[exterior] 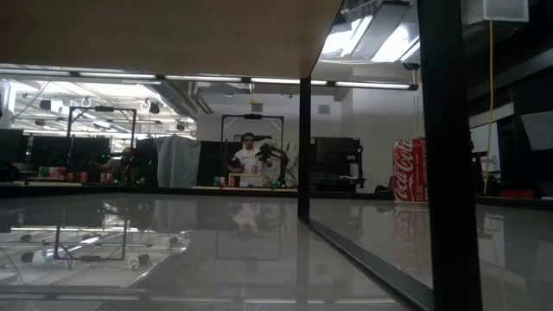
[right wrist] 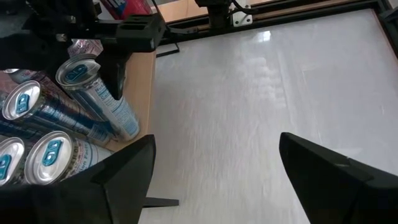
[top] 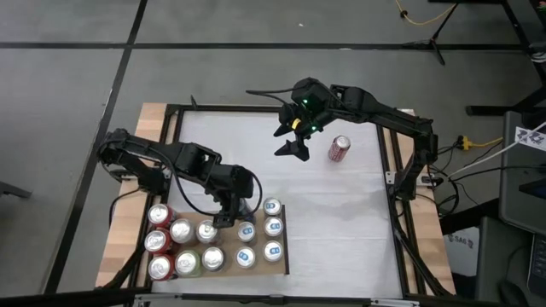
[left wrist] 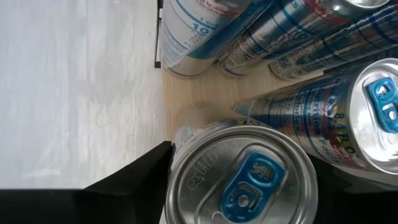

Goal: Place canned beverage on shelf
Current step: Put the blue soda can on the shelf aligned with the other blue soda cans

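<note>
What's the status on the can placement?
Left gripper over the shelf, fingers either side of a blue-tab can. Right gripper open, empty, beside the red can. Nothing in the way.

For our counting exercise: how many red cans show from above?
4. Three line the shelf on its left: back can, middle can, front can. A lone can stands on the table near the right gripper. The left arm may hide more.

Person [exterior: 249,160] in room beyond table [top: 341,230]
</note>
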`<state>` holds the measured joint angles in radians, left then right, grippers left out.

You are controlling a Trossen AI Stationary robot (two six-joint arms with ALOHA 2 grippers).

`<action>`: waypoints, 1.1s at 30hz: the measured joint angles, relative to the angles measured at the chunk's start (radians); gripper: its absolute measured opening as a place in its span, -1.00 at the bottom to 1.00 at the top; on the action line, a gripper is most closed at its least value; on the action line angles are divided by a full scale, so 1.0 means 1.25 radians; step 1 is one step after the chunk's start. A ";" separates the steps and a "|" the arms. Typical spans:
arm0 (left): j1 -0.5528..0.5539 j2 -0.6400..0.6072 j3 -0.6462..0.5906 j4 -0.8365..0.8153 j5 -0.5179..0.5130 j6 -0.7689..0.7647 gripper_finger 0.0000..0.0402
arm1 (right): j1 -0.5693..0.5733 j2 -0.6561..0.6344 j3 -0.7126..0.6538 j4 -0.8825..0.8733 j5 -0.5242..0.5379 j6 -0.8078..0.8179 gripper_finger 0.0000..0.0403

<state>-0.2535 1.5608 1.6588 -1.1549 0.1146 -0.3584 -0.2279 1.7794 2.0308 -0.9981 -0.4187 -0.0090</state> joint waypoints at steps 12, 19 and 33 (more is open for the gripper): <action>0.000 0.000 0.000 0.001 -0.017 0.000 0.24 | 0.000 0.000 0.000 0.000 0.000 0.000 0.64; 0.000 0.000 0.000 0.005 -0.017 0.000 0.24 | 0.000 0.000 0.000 0.000 0.000 0.000 0.64; 0.000 0.000 0.000 0.032 -0.016 0.001 0.24 | 0.000 0.001 0.000 -0.014 0.000 0.000 0.64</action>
<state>-0.2531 1.5608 1.6585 -1.1152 0.0948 -0.3576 -0.2279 1.7802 2.0308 -1.0153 -0.4191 -0.0090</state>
